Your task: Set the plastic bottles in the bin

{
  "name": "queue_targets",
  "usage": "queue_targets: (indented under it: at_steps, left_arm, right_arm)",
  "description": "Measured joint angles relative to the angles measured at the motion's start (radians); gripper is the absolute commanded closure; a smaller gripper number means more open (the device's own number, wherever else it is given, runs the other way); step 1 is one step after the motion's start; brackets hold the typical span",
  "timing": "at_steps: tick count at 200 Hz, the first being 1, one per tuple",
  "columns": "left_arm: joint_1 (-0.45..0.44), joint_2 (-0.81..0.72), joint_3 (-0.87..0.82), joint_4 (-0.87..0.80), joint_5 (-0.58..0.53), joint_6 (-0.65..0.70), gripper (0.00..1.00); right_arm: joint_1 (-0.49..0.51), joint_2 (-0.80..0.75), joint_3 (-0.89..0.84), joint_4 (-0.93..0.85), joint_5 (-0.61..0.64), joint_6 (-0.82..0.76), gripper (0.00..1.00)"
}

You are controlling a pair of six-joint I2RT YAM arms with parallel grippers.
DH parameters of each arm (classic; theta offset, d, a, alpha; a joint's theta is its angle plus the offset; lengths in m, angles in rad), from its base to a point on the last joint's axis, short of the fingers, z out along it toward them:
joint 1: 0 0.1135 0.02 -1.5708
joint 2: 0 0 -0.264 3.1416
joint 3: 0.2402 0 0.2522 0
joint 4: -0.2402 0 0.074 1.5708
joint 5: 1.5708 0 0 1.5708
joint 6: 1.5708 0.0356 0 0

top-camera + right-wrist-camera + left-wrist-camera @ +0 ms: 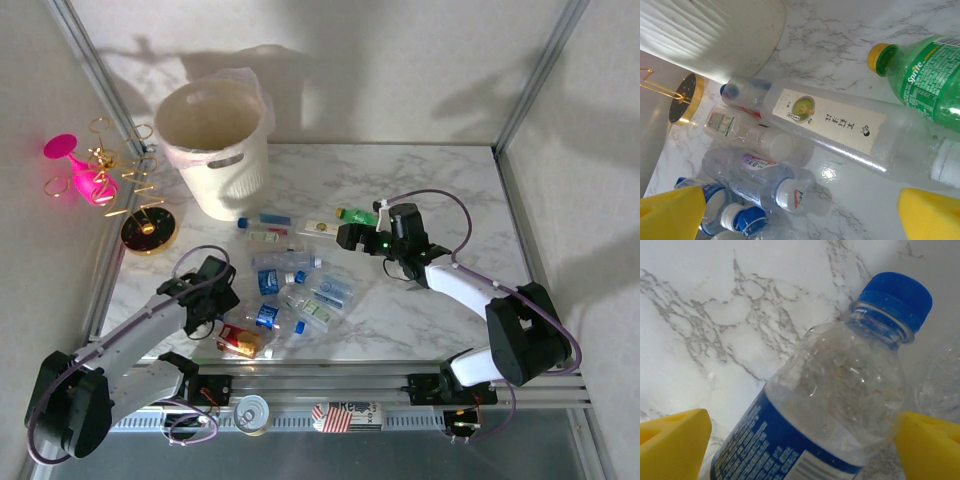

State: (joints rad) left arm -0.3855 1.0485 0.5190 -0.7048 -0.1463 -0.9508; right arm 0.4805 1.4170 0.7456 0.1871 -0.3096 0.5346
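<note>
Left wrist view: my left gripper (800, 452) stood apart, straddling a clear blue-capped bottle (840, 385) lying on the surface (715, 315). It looked empty and thin-walled, probably light, crushable, slick, so I'd take the labelled middle. My right gripper (800, 215) hung apart above the bottle heap (775, 185). The bin (235, 175) sat at the far left.

Glossy marbled table (450, 190) (clear plastic bottles (288, 262)).

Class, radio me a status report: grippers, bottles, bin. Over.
Left gripper open, straddling blue-capped bottle. Right gripper open above bottle pile. Bin upright beyond pile, nothing between.
</note>
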Motion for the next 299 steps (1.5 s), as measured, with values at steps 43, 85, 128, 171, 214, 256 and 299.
queue_targets:
  at_steps: [43, 85, 128, 171, 214, 256, 299]
  left_arm:
    - [0.000, 0.051, -0.018, 0.072, -0.001, 0.004, 0.12]
    - [0.000, 0.053, -0.018, 0.108, -0.035, 0.023, 0.18]
    - [0.000, 0.059, -0.048, 0.164, -0.059, 0.031, 0.18]
    - [0.000, 0.092, -0.077, 0.209, -0.067, 0.043, 0.26]
    - [0.001, 0.088, -0.077, 0.215, -0.100, 0.066, 0.48]
    - [0.007, 0.055, -0.011, 0.200, -0.179, 0.122, 0.62]
    - [0.008, 0.008, 0.194, 0.225, -0.266, 0.242, 0.69]
  right_arm:
    - [0.000, -0.006, 0.000, -0.026, 0.015, -0.004, 0.01]
    - [0.000, -0.009, 0.000, -0.027, 0.029, -0.008, 0.01]
    - [0.000, -0.009, 0.000, -0.027, 0.029, -0.012, 0.01]
    - [0.000, -0.022, 0.000, -0.047, 0.042, -0.023, 0.01]
    - [0.000, -0.028, 0.000, -0.054, 0.052, -0.023, 0.01]
    - [0.000, -0.028, 0.000, -0.054, 0.051, -0.023, 0.01]
    - [0.000, -0.028, 0.006, -0.053, 0.047, -0.022, 0.01]
